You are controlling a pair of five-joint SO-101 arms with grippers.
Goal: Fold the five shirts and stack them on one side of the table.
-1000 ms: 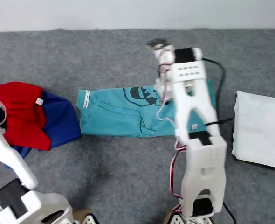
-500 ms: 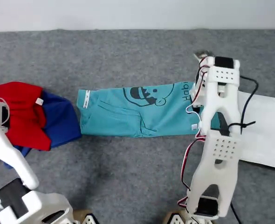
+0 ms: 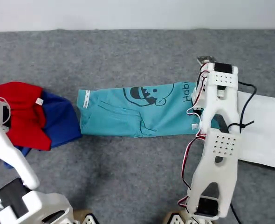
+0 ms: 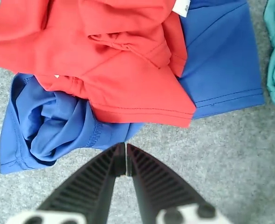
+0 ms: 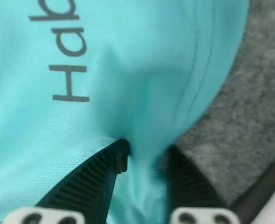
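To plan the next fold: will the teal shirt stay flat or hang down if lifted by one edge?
Probably floppy: the teal shirt bunches inside the right gripper. Likely light: thin cloth. It may drag on the grey table.

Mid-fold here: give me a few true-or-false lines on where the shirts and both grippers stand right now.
The right gripper pinches fabric of the teal shirt. True.
The red shirt lies partly on the blue shirt. True.
The left gripper holds the red shirt. False: it is shut on nothing, over the grey table beside the blue shirt.
The white shirt is stacked on the teal shirt. False: the white shirt lies on the table, to the teal shirt's right.
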